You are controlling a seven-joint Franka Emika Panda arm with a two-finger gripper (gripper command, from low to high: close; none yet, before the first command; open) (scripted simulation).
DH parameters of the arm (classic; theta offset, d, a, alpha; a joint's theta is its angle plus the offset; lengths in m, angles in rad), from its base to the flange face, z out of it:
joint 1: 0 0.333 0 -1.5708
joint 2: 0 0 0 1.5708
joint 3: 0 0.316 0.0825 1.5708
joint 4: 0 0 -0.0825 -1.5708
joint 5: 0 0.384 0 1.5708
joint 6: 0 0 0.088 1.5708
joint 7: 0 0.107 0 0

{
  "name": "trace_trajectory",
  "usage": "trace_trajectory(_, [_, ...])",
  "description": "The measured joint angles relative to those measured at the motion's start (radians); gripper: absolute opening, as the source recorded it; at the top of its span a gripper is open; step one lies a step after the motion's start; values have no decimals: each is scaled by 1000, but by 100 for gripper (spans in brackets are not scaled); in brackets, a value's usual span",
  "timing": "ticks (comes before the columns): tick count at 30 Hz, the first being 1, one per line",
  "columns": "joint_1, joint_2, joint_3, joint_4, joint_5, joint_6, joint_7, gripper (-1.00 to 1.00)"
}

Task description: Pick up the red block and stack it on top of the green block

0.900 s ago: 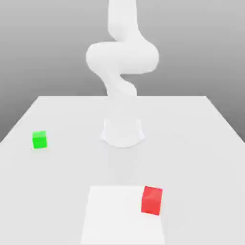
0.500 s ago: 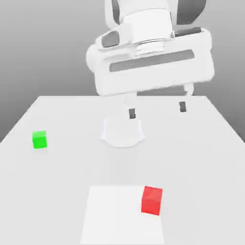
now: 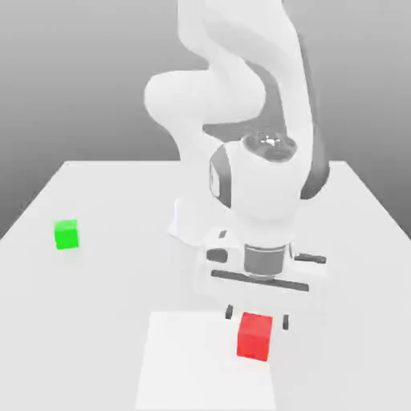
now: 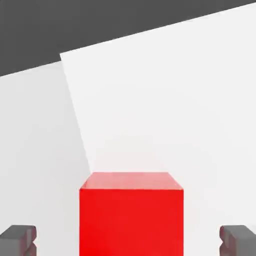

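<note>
Jaws stood wide open, one each side of red block (image 3: 255, 335) on table (image 3: 96, 305). Green block (image 3: 67, 234) sat far off. Best go straight down, then squeeze middle.

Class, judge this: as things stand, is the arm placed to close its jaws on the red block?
Probably yes. The gripper hangs just above the red block, jaws open to either side, nothing between.

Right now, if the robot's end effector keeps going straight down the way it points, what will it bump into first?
Most likely the small bright-red matte cube. The open end effector points down just above it, and in the hand view a dark finger sits on each side of the cube. How much gap is left is hard to judge.
</note>
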Motion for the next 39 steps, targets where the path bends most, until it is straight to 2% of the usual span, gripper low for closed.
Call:
trace_trajectory(1, [3,26,-4,3,-3,22,3,-100])
trace_trajectory(8, [3,30,-4,4,-6,26,6,-100])
trace_trajectory(15, [-7,-160,16,-24,37,-136,-26,-100])
trace_trajectory(17, [-55,-214,-6,-32,50,-180,-88,-100])
trace_trajectory(25, [-281,-397,-232,-68,-11,-312,-435,-100])
trace_trajectory(32, [-511,-514,-448,-112,-148,-376,-694,-100])
trace_trajectory(39, [-756,-573,-652,-162,-305,-378,-932,-100])
